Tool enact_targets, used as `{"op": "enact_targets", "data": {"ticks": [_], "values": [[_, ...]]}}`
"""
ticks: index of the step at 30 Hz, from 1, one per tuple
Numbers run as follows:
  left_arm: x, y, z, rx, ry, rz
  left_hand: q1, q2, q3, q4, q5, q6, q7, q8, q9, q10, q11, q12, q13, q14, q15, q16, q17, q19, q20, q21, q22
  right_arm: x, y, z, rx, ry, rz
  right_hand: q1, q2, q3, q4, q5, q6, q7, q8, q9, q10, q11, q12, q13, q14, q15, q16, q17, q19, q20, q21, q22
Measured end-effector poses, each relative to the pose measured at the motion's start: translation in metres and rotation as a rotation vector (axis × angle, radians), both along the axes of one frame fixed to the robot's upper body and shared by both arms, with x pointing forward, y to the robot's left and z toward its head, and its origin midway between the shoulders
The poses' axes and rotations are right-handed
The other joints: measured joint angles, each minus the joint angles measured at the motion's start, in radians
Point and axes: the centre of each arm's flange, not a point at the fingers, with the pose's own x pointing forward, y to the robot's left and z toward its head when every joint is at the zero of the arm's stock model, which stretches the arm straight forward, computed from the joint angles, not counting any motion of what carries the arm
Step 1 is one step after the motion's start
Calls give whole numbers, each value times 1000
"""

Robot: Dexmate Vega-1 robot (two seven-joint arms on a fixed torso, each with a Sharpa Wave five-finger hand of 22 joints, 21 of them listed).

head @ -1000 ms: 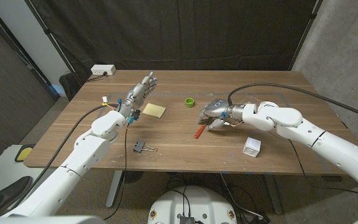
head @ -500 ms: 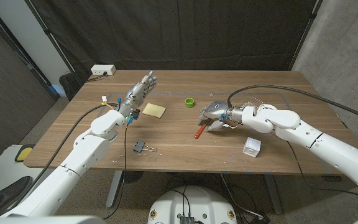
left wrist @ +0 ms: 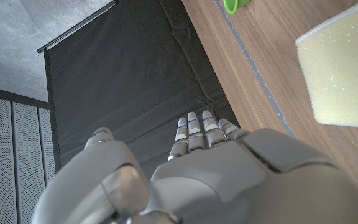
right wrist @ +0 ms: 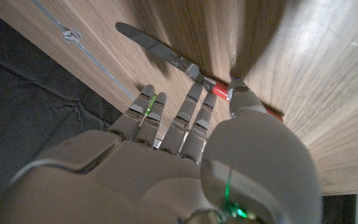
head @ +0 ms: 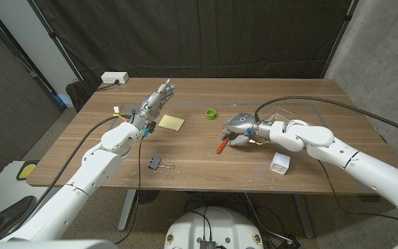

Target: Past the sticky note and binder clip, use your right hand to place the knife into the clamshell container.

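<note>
1. Right hand (head: 238, 127) is down over the knife (head: 222, 146) mid-desk. In the right wrist view the fingertips (right wrist: 194, 93) curl onto the red handle (right wrist: 215, 87) with the thumb alongside. We judge it still closing on the handle, and the knife is not lifted.
2. We read the key relation this way: the knife's long axis runs out from under the palm, silver blade (right wrist: 148, 42) pointing away across the wood grain, red handle end nearest the fingers.
3. Clear clamshell container (head: 282, 111) lies just behind the right forearm, so our right arm is much the nearer one.
4. Our left hand (head: 156, 101) stands with fingers apart and straight, holding nothing, beside the yellow sticky note (head: 171, 122). The binder clip (head: 156, 164) sits near the front edge.
5. Materials: smooth metal blade, glossy plastic handle, thin see-through container, matte wooden desk (head: 199, 169).
</note>
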Motion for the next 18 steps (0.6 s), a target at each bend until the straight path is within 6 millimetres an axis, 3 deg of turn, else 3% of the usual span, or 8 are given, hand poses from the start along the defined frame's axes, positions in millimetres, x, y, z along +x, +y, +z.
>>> {"op": "enact_targets", "data": {"ticks": [7, 18], "values": [[-2, -2, -1, 0, 0, 0, 0, 0, 0, 0, 0, 0, 0, 0, 0, 0, 0, 0, 0, 0, 0, 0, 0, -11, 0, 0, 0, 6, -2, -7, -4, -12, -1, 36, 14, 0, 0, 5, 32, -2, 7, 4, 40, 0, 0, 0, 36, -2, 4, 1, 14, -14, 0, 1], [-5, -4, -1, -1, -8, 0, 0, 0, -8, 0, 0, 0, 0, 0, 0, 0, 0, 0, 0, 0, 0, 0, 0, -28, 4, -3, 0, 15, -2, -12, -8, -43, 14, 90, 38, -16, 11, 5, 152, -1, 19, 4, 180, 1, 15, 3, 138, -6, 8, 1, 48, -11, 4, 5]]}}
